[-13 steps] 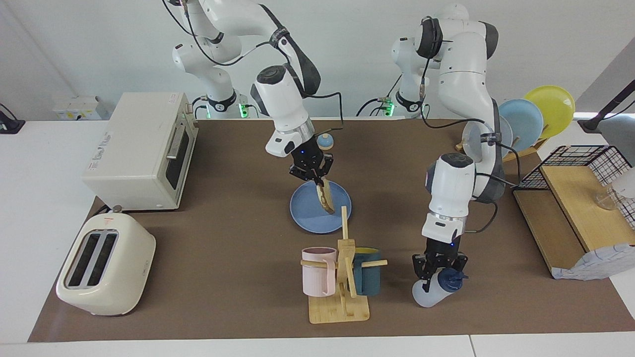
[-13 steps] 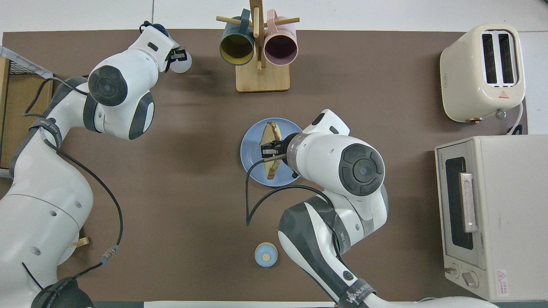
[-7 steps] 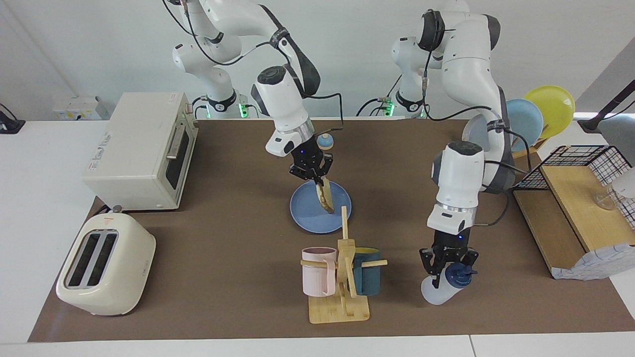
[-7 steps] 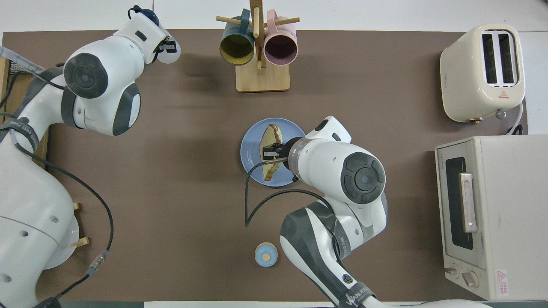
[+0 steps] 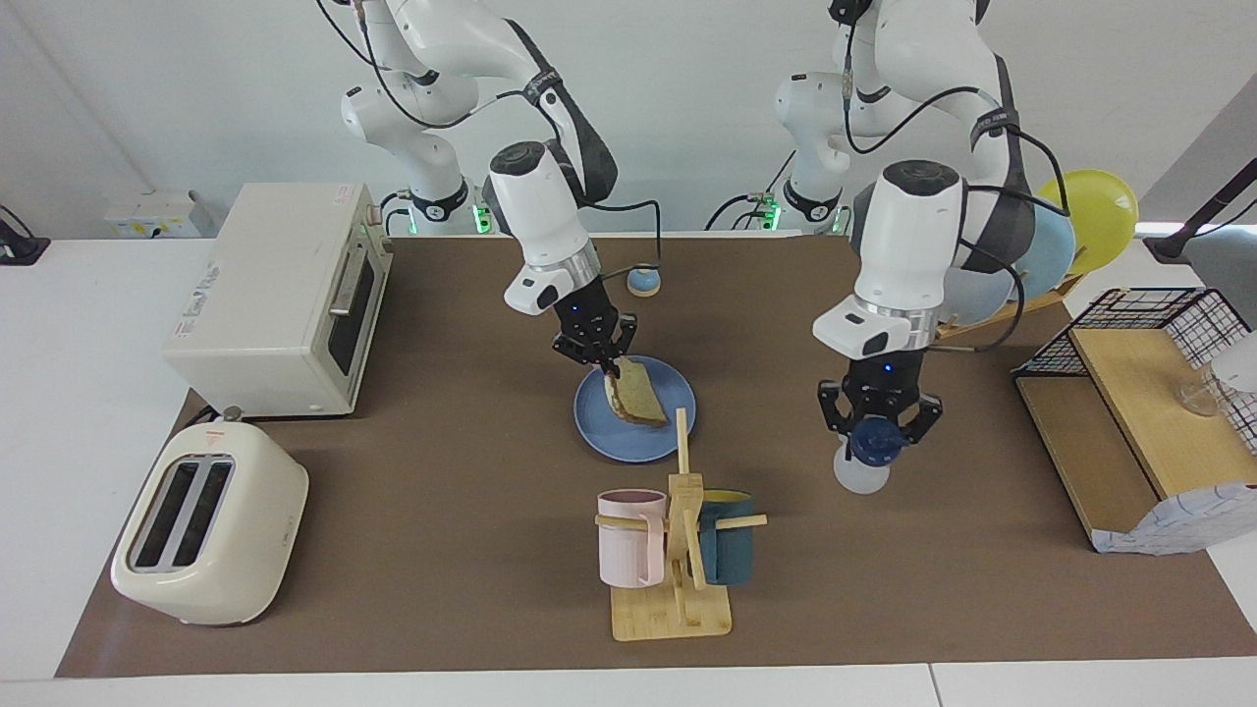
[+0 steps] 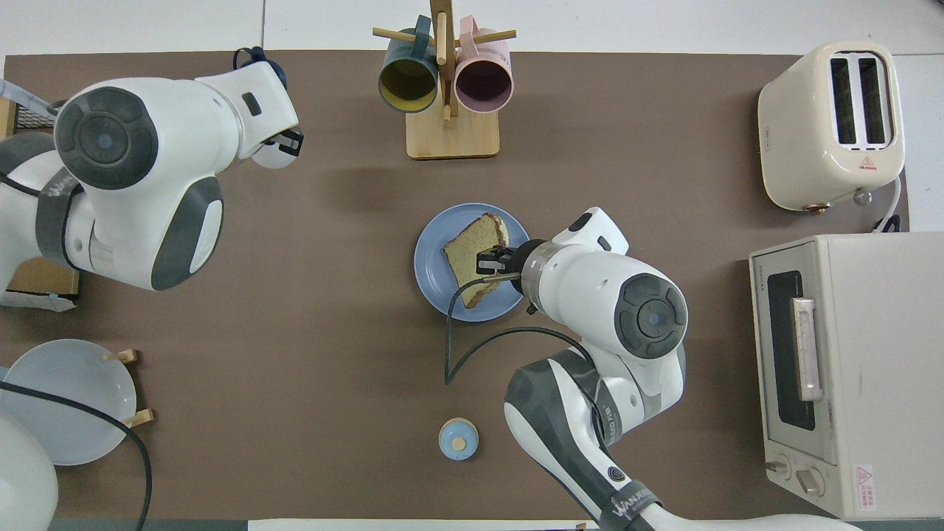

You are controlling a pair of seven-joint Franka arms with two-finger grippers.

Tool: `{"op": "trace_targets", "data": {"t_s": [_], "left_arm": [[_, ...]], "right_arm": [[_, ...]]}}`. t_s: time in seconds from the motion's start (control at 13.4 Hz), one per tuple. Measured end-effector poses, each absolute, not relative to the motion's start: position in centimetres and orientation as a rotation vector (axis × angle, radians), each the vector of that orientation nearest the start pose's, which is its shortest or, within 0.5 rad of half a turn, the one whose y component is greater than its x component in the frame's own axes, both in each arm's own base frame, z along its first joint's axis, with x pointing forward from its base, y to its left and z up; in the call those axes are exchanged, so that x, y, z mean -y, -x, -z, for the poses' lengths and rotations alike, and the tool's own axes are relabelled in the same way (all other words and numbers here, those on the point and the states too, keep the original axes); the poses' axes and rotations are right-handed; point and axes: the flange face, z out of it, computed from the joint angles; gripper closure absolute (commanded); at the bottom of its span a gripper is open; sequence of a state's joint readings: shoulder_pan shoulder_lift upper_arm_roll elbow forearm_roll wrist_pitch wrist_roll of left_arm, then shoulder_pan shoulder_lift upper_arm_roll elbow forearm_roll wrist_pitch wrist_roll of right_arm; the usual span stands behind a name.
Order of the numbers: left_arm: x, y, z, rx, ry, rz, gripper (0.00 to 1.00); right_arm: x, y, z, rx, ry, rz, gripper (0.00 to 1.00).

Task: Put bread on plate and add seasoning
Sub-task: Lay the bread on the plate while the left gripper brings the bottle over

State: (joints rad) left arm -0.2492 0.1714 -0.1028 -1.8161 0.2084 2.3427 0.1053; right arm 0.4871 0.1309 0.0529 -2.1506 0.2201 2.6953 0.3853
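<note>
The toasted bread (image 5: 645, 401) lies sloping on the blue plate (image 5: 619, 439) in the middle of the table. My right gripper (image 5: 601, 361) is shut on the bread's raised edge, the one nearer the robots. The overhead view shows the bread (image 6: 473, 249) spread over the plate (image 6: 434, 279), with the right gripper (image 6: 493, 267) at its edge. My left gripper (image 5: 880, 430) is shut on the seasoning bottle (image 5: 857, 477) near its navy cap. It holds the bottle in the air over bare mat toward the left arm's end. From overhead, the left arm covers most of the seasoning (image 6: 268, 156).
A wooden mug rack (image 5: 674, 599) with a pink and a teal mug stands farther from the robots than the plate. A toaster (image 5: 208, 522) and an oven (image 5: 275, 299) stand at the right arm's end. A small bell (image 5: 643, 282), a plate rack (image 5: 1065, 231) and a wire basket (image 5: 1144, 314) are also here.
The right gripper has tipped the bread from upright down onto the plate. The left arm has lifted the seasoning off the mat and carried it toward the robots.
</note>
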Motion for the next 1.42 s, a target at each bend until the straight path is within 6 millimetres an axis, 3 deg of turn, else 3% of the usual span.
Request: {"op": "trace_targets", "data": {"t_s": [0.07,0.15,0.3,0.37,0.52,0.75,0.97,1.05,1.2,1.42], "left_arm": [[21.9,-58.0,-48.7,-0.949,2.841,0.497,1.0],[21.9,-55.9,-49.5,-1.075,2.824,0.434,1.0],[20.9,-52.3,-51.7,-1.347,2.777,0.338,1.0],[20.6,-51.1,-52.5,-1.448,2.743,0.308,1.0],[20.7,-48.7,-53.3,-1.614,2.662,0.257,1.0],[22.1,-45.0,-52.8,-1.756,2.59,0.147,1.0],[21.9,-43.5,-52.4,-1.897,2.58,0.069,1.0],[21.2,-43.4,-52.3,-1.939,2.572,0.045,1.0],[19.7,-43.4,-52.4,-1.995,2.563,0.007,1.0],[18.2,-43.0,-53.0,-2.0,2.635,-0.01,1.0]], "right_arm": [[-29.1,-51.2,-38.1,-0.05,2.805,0.427,1.0],[-28.6,-51.2,-37.8,-0.07,2.81,0.418,0.87],[-28.0,-51.2,-37.4,-0.165,2.806,0.398,0.32],[-27.9,-51.3,-37.6,-0.202,2.799,0.395,0.0],[-27.9,-51.4,-37.9,-0.233,2.79,0.399,0.0],[-27.6,-51.6,-38.4,-0.243,2.784,0.406,0.0],[-27.9,-51.7,-39.1,-0.225,2.807,0.347,0.0],[-28.5,-52.0,-40.5,-0.202,2.835,0.263,0.0],[-30.1,-52.9,-45.6,-0.176,2.837,0.092,0.0],[-31.4,-52.6,-51.3,-0.246,2.644,-0.125,0.0]]}}
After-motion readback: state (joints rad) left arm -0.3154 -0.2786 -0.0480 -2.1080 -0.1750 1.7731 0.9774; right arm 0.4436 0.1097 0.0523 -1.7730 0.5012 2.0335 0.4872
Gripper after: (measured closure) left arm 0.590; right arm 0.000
